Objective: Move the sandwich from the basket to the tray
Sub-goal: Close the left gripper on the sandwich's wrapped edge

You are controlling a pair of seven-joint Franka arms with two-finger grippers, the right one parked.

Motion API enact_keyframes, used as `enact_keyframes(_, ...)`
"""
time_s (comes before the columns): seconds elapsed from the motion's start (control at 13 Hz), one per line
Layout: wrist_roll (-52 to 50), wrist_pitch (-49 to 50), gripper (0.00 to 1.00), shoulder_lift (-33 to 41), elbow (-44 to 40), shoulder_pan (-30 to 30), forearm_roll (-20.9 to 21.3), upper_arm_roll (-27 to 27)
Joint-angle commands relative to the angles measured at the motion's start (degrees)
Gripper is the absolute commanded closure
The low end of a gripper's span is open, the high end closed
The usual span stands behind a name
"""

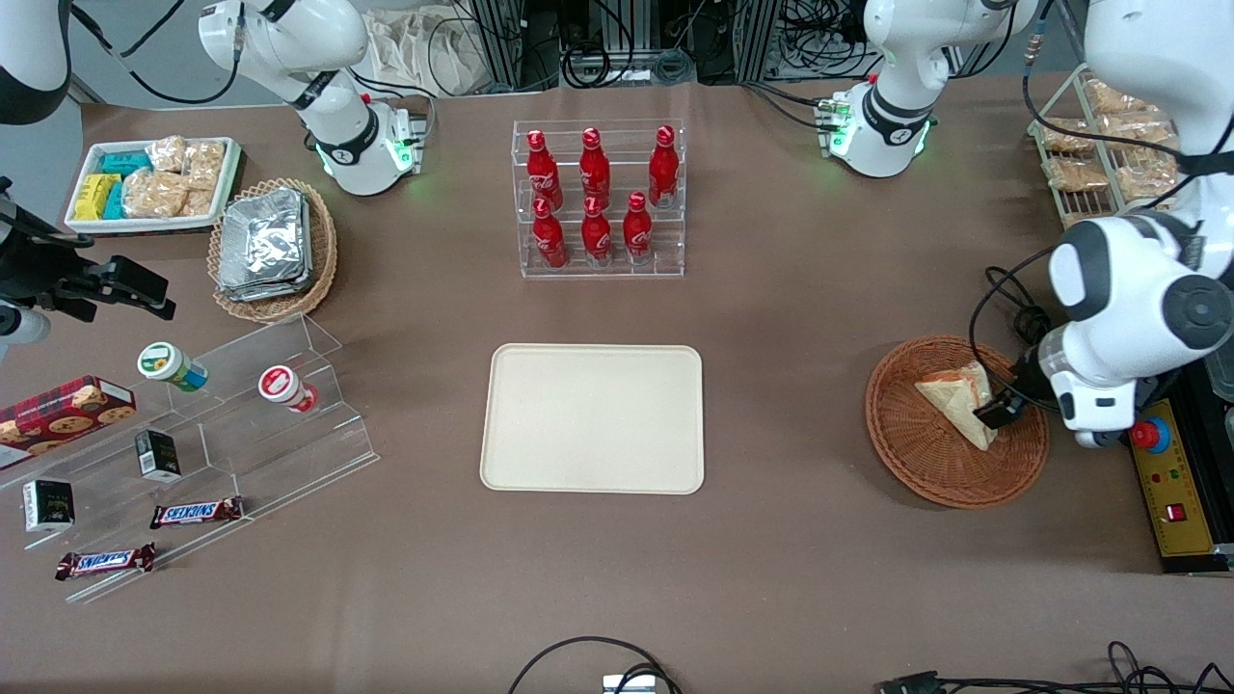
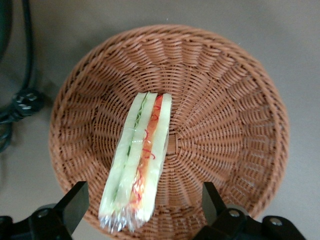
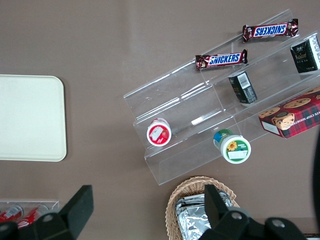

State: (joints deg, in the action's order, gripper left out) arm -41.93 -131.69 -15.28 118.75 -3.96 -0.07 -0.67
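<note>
The sandwich (image 1: 954,405), a wrapped wedge of pale bread with red-orange and green filling, lies in the reddish-brown wicker basket (image 1: 925,482) toward the working arm's end of the table. In the left wrist view the sandwich (image 2: 142,160) stands on edge across the basket's (image 2: 225,100) floor. My left gripper (image 1: 998,410) hovers over the basket, open. Its fingers (image 2: 75,205) are still well above the sandwich, and the gripper (image 2: 144,202) is not touching it. The cream tray (image 1: 593,419) lies bare at the table's middle and also shows in the right wrist view (image 3: 27,117).
A clear rack of red bottles (image 1: 598,198) stands farther from the front camera than the tray. A yellow control box (image 1: 1171,492) and black cables (image 1: 1007,308) lie beside the basket. A tan basket of foil packets (image 1: 270,246) and a clear stepped stand (image 1: 212,434) lie toward the parked arm's end.
</note>
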Motion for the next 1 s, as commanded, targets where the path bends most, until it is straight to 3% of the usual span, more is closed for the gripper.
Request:
enact_keyframes(0.0, -1.0, -7.8, 0.0, -0.8, 4.9, 0.1, -0.2, 0.1)
enact_keyframes(0.31, 0.3, -10.3, 0.02, -4.3, 5.3, 0.2, 0.6, 0.1)
enact_keyframes(0.46, 0.4, -9.9, 0.86, -4.0, 4.8, 0.5, 0.7, 0.0)
enact_keyframes(0.54, 0.3, -9.7, 1.0, -3.6, 4.6, 0.6, 0.6, 0.0)
enact_keyframes(0.77, 0.5, -3.7, 1.0, -2.6, 0.5, 0.6, 0.7, -0.1)
enact_keyframes(0.92, 5.1, 8.8, 1.0, -1.2, -5.8, 0.6, 0.6, -0.1)
